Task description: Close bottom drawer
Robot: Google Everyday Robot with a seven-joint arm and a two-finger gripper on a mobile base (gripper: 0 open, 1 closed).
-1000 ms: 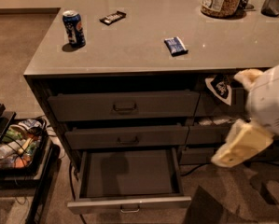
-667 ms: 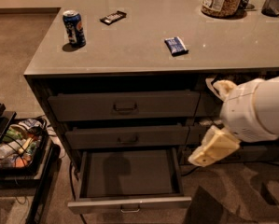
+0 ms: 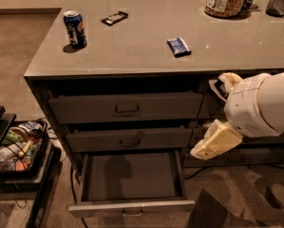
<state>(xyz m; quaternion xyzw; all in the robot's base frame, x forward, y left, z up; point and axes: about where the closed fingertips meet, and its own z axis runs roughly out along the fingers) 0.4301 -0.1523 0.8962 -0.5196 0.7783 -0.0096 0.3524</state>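
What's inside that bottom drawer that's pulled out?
The bottom drawer shows only a bare flat base. Its back end is covered by the middle drawer. The gripper hangs just right of it in the picture.

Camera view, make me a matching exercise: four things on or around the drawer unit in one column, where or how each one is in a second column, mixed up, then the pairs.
Things
1. bottom drawer
2. blue can
3. gripper
4. blue packet

Places or states
A. lying flat near the middle of the counter
B. pulled out, nothing inside
C. standing upright near the counter's left edge
D. in the air to the right of the middle drawer

Pairs: 1-B, 2-C, 3-D, 4-A
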